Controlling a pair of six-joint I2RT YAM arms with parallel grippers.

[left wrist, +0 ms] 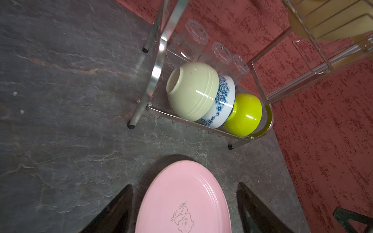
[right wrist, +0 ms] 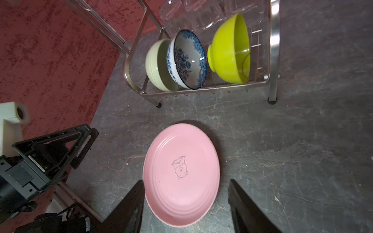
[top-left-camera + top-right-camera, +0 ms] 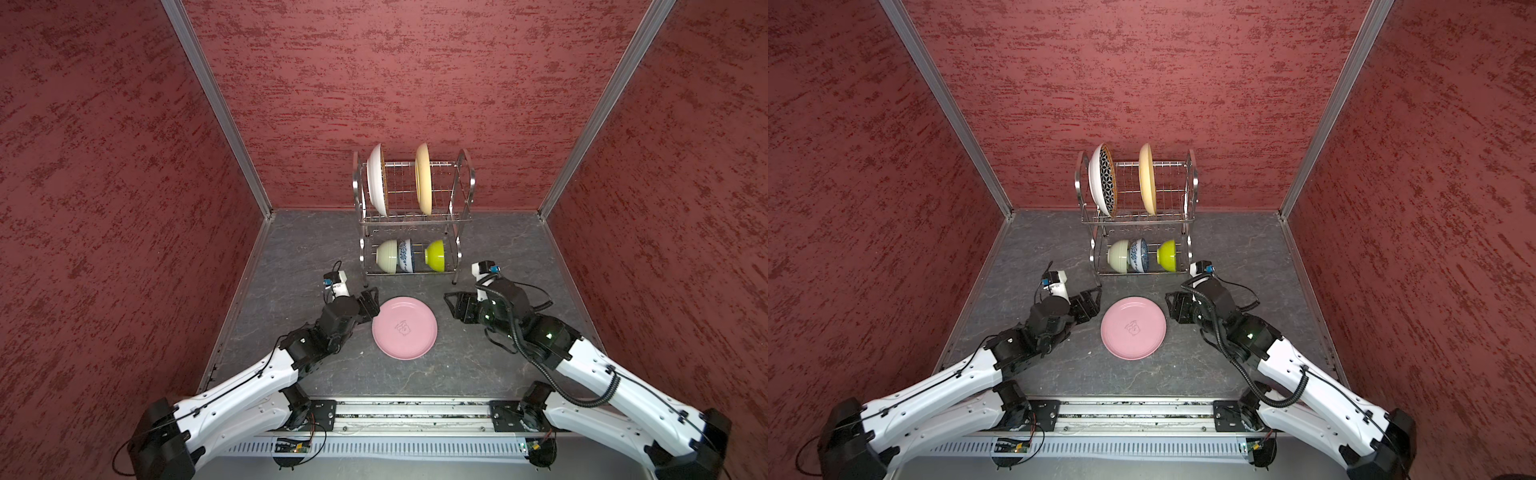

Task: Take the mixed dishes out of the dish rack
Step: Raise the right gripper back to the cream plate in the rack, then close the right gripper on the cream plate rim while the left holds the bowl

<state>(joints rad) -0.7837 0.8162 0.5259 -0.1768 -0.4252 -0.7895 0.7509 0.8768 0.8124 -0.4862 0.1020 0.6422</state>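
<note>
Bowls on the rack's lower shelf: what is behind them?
Three clear glasses sit behind the bowls, at the back of the dish rack. The bowls cover part of each, so how they rest cannot be told.

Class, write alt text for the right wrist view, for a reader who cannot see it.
A pink plate lies flat on the grey table, just ahead of the open right gripper. Beyond it, the lower tier of the dish rack holds a cream-green bowl, a blue-floral bowl and a lime bowl on edge.

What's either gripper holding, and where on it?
Nothing. The pink plate lies flat on the table; left gripper and right gripper are both open, either side of it.
</note>
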